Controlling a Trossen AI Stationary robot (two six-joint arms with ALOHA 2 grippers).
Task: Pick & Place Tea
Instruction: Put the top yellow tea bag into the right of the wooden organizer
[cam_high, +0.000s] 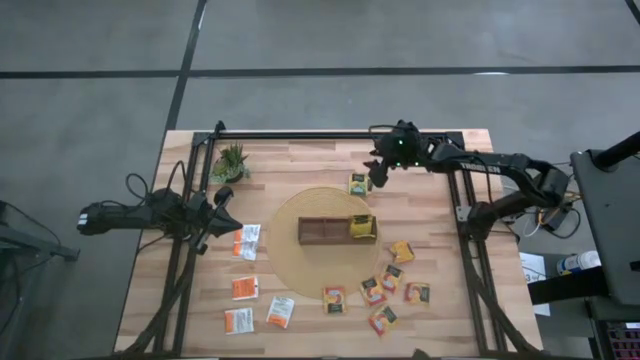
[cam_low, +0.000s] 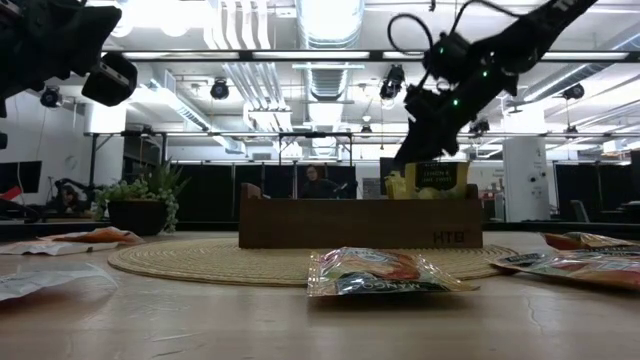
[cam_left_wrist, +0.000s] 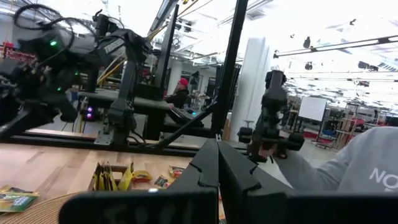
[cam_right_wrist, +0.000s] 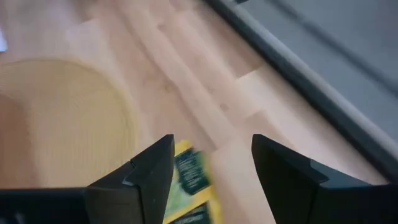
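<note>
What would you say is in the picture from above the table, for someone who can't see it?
Seen from above, the right gripper hovers open over a yellow-green tea sachet near the table's far edge. A dark wooden tray sits on a round woven mat, with yellow-green sachets in its right end. The left gripper waits near a small potted plant.

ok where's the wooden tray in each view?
High view: wooden tray at centre of the round woven mat.
Low view: centre, on the mat, long side facing the camera.
Left wrist view: lower left of centre.
Right wrist view: partly in it, at the left edge.
Shared landmark: the mat.
</note>
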